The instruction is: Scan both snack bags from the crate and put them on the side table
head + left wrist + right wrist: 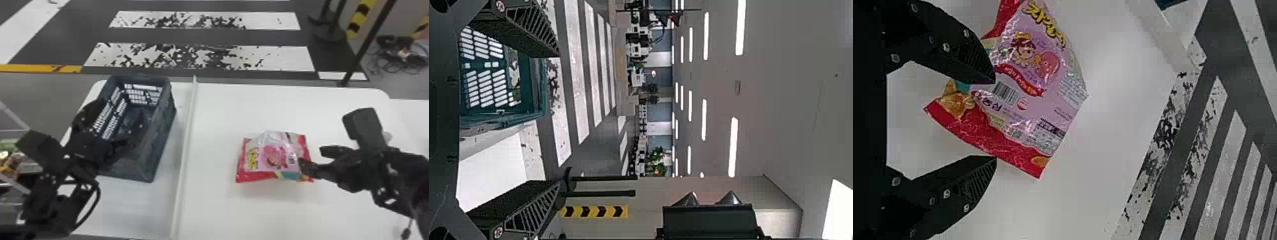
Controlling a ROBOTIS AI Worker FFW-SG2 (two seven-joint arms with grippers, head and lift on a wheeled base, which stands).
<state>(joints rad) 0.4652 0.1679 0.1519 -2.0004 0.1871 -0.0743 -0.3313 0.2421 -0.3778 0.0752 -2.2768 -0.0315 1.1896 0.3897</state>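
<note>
Jaws stand wide apart on both of my arms. Over at the left edge I have a rack (22, 201) with colourful packages on it, partly covered by my arm. Next comes my left gripper (115, 121), over the near left part of the dark plastic crate (159, 140). From the left wrist I see the latticed wall of that crate past one of the fingers (524, 30). What lies down in the crate is too dark for me to tell.

The crate sits upright on the left part of the white tabletop (220, 210). Just right of it, a raised white strip (185, 153) runs from the near side to the far side. Right of that strip, well apart from the crate, the red and pink snack bag (271, 156) lies on the tabletop with its barcode side up.

My right gripper (310, 155) is at that bag's right end. In the right wrist view, one finger overlaps the edge of the bag and the other is just beside it; I cannot tell whether either touches. Farther right is another white surface (411, 113), and on the floor at the far right lie tangled black cables (391, 60).
</note>
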